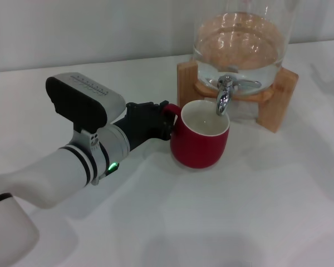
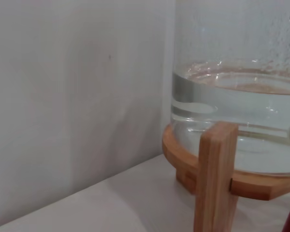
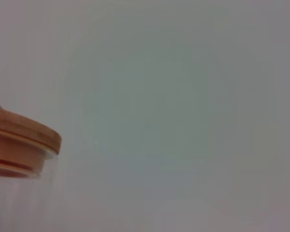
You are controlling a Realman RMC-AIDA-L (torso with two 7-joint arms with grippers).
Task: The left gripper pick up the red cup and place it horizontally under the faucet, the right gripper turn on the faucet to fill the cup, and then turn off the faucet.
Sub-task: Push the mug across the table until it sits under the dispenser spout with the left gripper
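Left gripper clenches the red cup by its handle, upright on the counter under the faucet, so you next need the unseen right gripper on the lever.

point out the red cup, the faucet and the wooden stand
red cup (image 1: pixel 197 149), head view, front of its red wall
faucet (image 1: pixel 224 95), head view, chrome spout above the cup
wooden stand (image 2: pixel 213 180), left wrist view, its upright leg
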